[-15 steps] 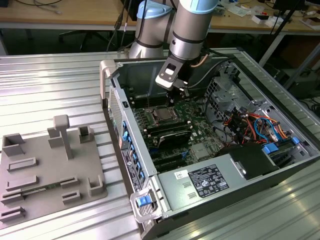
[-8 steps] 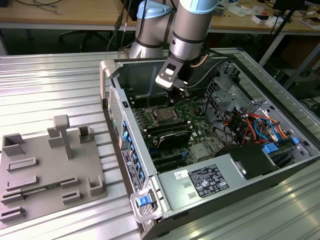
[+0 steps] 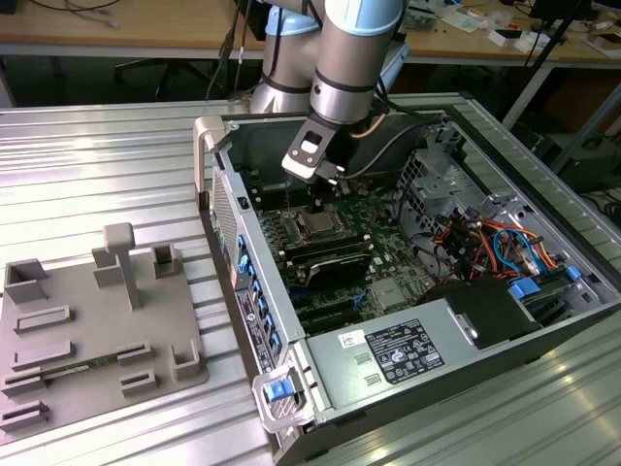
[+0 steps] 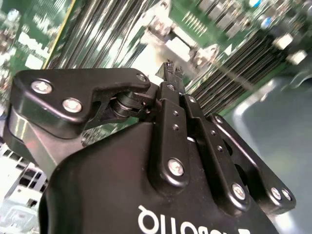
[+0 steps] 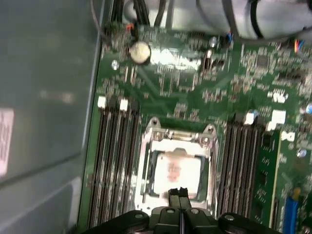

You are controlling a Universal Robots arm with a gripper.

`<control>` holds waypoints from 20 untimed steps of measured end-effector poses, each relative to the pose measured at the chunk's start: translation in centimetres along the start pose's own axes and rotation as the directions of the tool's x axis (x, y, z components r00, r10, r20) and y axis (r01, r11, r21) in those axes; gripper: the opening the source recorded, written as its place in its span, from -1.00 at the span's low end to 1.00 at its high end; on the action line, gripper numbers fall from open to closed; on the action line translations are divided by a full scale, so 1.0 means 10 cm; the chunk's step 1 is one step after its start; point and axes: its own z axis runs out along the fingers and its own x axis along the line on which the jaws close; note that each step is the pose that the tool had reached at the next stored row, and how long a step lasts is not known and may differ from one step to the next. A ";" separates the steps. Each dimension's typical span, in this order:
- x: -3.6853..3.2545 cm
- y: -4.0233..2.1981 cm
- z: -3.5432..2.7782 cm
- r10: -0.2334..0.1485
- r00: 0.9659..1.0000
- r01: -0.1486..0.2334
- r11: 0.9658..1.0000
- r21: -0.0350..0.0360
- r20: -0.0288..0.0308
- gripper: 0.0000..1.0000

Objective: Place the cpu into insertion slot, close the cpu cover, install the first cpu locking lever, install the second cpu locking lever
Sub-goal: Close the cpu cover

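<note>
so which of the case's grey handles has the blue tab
The lower handle in the exterior view, blue tab at its middle; the upper handle is plain grey.

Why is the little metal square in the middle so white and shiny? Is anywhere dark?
First wrist view: light bounces off the cpu, washing its metal top pale. Second wrist view: the shiny metal beyond the gripper glares white. Exterior view: the computer case is dim in its far inside corner, beside the arm.

In exterior view, on bench (image 3: pixel 107 165): open case (image 3: pixel 225 194), fixture tray (image 3: pixel 87 320) at its nine o'clock. Inside: cpu (image 5: pixel 175 169) in insertion slot (image 5: pixel 146 146), power supply (image 3: pixel 398 354) at five o'clock.
</note>
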 end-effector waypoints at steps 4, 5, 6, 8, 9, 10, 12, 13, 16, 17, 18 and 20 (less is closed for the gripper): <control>0.011 -0.030 0.094 0.000 1.000 0.000 1.000 0.000 0.000 -0.79; 0.012 -0.033 0.111 0.000 1.000 0.000 1.000 0.000 0.000 -0.79; 0.013 -0.033 0.121 0.000 1.000 0.000 1.000 0.000 0.000 -0.79; 0.014 -0.034 0.150 -0.001 1.000 0.001 1.000 0.001 0.000 -0.79; 0.015 -0.034 0.163 -0.001 1.000 0.001 1.000 0.001 0.000 -0.79; 0.016 -0.035 0.181 -0.001 1.000 0.001 1.000 0.001 0.000 -0.79; 0.017 -0.036 0.203 -0.002 1.000 0.002 1.000 0.001 0.000 -0.79; 0.016 -0.036 0.201 -0.002 1.000 0.002 1.000 0.002 0.000 -0.79; 0.015 -0.035 0.155 -0.002 1.000 0.002 1.000 0.002 0.000 -0.79; 0.014 -0.035 0.133 -0.002 1.000 0.002 1.000 0.002 0.000 -0.79; 0.014 -0.035 0.130 -0.002 1.000 0.002 1.000 0.001 0.000 -0.79; 0.019 -0.052 0.141 -0.002 1.000 0.002 1.000 0.001 0.000 -0.79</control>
